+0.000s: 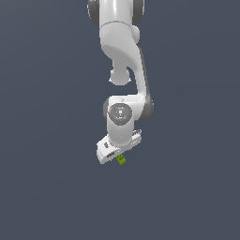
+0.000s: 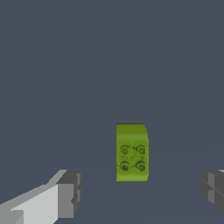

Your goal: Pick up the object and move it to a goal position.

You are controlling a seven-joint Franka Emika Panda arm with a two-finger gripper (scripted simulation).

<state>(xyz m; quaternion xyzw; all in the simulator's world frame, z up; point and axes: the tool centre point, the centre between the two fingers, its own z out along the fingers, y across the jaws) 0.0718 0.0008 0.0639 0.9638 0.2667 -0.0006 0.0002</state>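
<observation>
You are at the approach step: the white robot claw hangs low over the plain dark grey-blue surface, and the small lime-green rectangular plastic block is not yet gripped. In the wrist view the claw's two grey finger pads stand wide apart, so the claw is open, with the block lying in the span between them, apart from both and somewhat nearer one pad than the other.

The block rests on the surface just under the claw; in the exterior view only a sliver of green shows beside the claw body. No edges or corners of the surface appear in either picture, so you cannot place the block against them.

Its studded face with four small round marks points up at the camera. Its long axis runs across the line joining the two pads, so the pads would close on the long side faces across the short width, which looks like the better grip.

Next, you probably need to centre the claw over the block, lower it until the pads flank the sides, then close. No goal marker is visible.
</observation>
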